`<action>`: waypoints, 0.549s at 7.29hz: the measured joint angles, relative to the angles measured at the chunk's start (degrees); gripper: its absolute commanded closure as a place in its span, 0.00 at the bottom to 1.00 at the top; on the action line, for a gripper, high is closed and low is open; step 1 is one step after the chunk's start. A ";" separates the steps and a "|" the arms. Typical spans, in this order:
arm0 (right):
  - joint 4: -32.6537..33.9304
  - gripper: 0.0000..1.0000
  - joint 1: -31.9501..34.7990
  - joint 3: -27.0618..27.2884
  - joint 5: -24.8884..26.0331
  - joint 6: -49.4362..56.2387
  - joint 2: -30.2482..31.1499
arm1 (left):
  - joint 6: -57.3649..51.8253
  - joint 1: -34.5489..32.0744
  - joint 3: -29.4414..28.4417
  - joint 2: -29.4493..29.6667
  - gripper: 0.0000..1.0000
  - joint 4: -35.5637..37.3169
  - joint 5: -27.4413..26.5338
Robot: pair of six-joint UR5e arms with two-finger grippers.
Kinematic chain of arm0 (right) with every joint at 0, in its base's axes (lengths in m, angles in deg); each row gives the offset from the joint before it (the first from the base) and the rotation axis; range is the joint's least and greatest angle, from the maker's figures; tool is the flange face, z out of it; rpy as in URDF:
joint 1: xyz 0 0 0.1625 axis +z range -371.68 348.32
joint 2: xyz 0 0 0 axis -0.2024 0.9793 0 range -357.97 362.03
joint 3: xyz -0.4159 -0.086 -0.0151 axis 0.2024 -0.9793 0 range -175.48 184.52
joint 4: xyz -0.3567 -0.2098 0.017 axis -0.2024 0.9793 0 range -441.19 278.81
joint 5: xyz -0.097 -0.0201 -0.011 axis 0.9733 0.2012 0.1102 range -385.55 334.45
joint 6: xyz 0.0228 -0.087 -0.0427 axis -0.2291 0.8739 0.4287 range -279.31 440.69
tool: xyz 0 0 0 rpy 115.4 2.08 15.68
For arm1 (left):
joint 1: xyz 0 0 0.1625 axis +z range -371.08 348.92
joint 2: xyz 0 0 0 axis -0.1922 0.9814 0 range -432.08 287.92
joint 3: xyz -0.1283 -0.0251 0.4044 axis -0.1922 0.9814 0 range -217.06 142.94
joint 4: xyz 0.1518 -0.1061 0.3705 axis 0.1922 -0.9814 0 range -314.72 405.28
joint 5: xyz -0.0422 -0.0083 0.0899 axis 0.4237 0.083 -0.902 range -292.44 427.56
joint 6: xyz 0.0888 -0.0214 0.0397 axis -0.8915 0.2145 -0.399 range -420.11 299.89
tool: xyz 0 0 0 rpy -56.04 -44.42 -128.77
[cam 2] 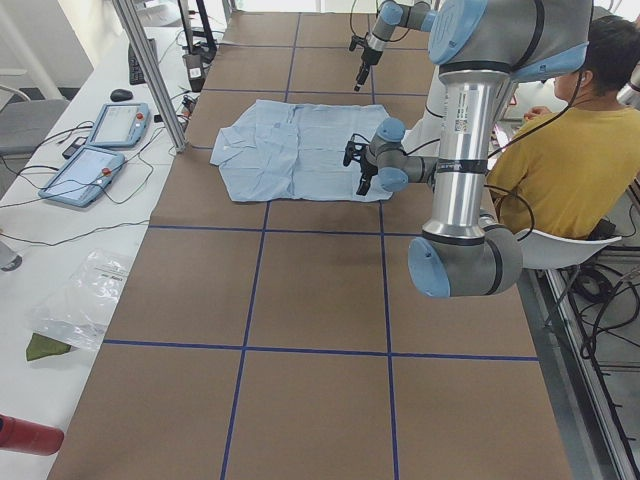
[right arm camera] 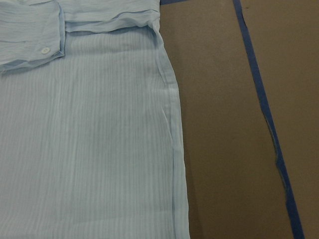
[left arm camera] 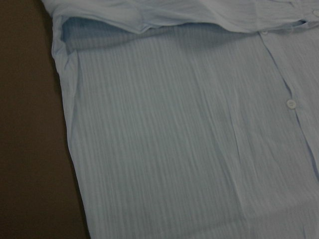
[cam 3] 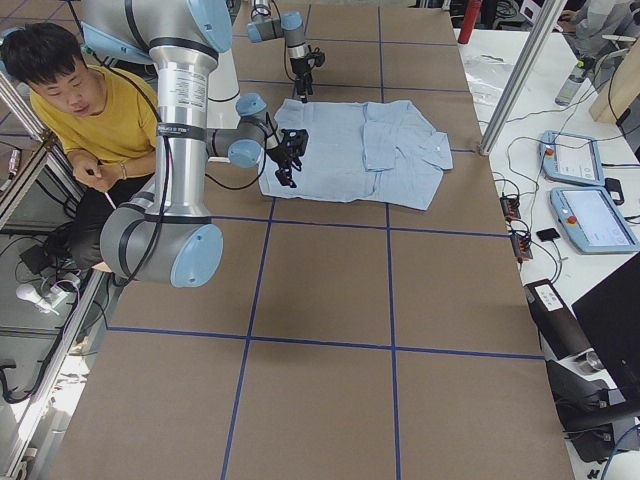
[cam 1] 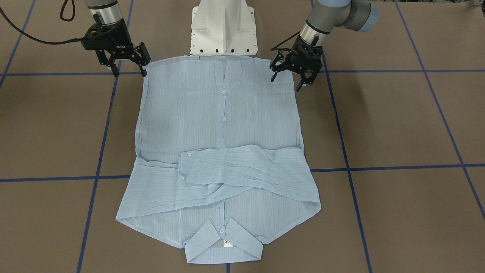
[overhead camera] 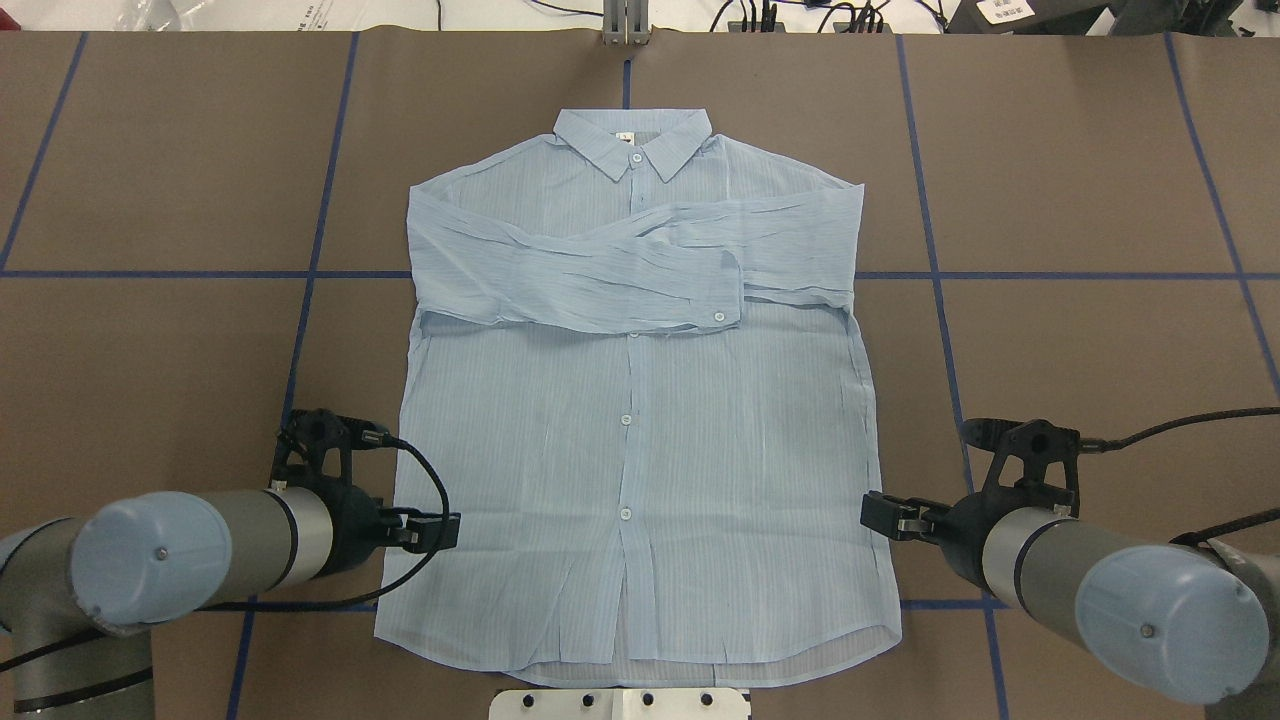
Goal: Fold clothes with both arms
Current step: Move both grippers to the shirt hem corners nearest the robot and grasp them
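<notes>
Partly beneath left tool (cam 1: pixel 286 84), the shirt (cam 1: pixel 223 121)

1. My left arm (cam 1: pixel 337 15): stretched forward, wrist tilted downward.
2. My left gripper (cam 1: pixel 286 84): jaws spread wide, fingertips aimed down.
3. My right arm (cam 1: pixel 107 13): wrist nearly vertical.
4. My right gripper (cam 1: pixel 129 73): jaws spread wide, fingertips aimed down.
</notes>
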 measured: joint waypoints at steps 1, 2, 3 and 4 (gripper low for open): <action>0.01 0.00 -0.56 0.02 0.57 -0.41 0.22 | 2.38 1.72 1.20 -0.13 0.19 3.70 -0.29; 0.01 0.00 -1.05 0.02 1.07 -0.82 0.30 | 4.41 2.98 2.31 -0.18 0.28 6.96 -0.34; 0.00 0.00 -1.52 -0.01 1.57 -1.23 0.33 | 6.94 4.09 2.74 -0.16 0.34 8.83 -0.40; -0.02 0.00 -1.88 -0.05 1.89 -1.53 0.35 | 8.30 4.78 2.76 -0.16 0.40 9.64 -0.45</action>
